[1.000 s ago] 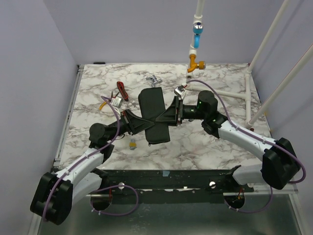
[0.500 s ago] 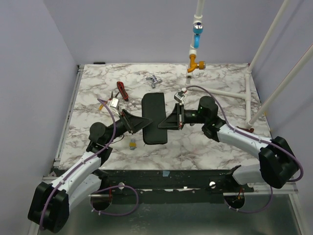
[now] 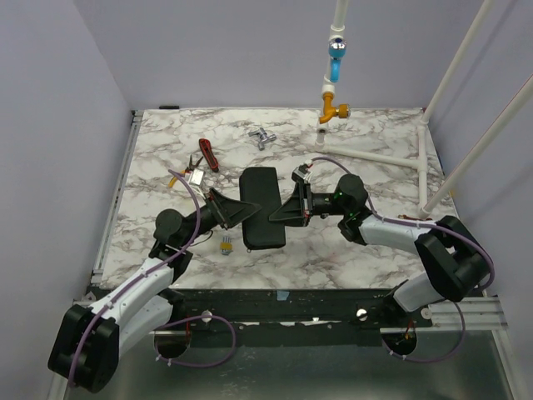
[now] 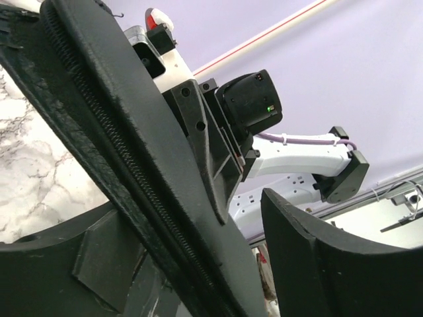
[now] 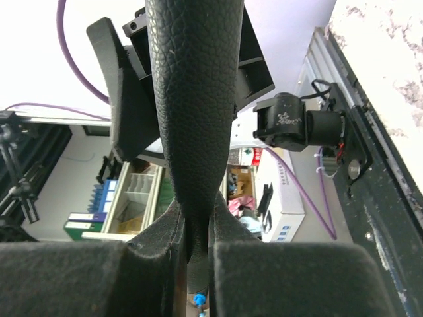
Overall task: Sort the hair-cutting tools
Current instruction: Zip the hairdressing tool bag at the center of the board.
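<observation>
Fingers of the left gripper (image 3: 236, 212) are seen apart around the zip edge of a black pouch (image 3: 260, 187) at centre. A small chrome fitting (image 3: 261, 137), lying far-centre on the surface (image 3: 375, 242), is judged light, stiff and slippery; the middle is advised for grasping. No comb is seen. The right gripper (image 3: 281, 213) is clamped on the pouch.

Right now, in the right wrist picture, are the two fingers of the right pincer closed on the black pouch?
Yes, the right pincer pinches the lower edge of the black pouch tightly between its two fingers.
</observation>
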You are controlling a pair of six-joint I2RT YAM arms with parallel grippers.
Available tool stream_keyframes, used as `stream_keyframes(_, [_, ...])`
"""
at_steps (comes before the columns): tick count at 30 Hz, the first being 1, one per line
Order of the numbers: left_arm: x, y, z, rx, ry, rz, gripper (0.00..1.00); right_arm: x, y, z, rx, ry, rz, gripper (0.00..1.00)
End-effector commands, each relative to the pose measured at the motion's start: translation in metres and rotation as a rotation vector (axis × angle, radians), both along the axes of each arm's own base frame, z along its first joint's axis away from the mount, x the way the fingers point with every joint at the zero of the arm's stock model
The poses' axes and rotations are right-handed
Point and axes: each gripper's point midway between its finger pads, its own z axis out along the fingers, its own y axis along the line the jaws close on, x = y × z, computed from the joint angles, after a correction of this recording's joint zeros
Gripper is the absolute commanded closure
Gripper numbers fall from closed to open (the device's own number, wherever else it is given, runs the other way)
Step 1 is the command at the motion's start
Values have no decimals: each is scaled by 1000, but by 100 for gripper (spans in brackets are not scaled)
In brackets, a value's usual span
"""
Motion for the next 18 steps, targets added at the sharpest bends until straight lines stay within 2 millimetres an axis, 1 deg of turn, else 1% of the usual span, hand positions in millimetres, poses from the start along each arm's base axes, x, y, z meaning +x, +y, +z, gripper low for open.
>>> stream_keyframes(1, [-4,0,5,-21,-67,-5,35,-14,-4,10,60,16,82,99])
stream_keyframes(7, [-6,-2,2,-15,-64,-23,59,-15,-3,6,46,22,104,99])
stream_keyframes(11, [-6,-1,0,-14,-59,-23,72,-16,-3,0,22,28,109,99])
stream_keyframes(14, [-7,0,-3,-15,-49,-18,80,-16,-3,0,16,21,113,99])
stream_keyframes(18, [-8,2,-3,-24,-48,-7,94,-14,-4,1,6,5,109,99])
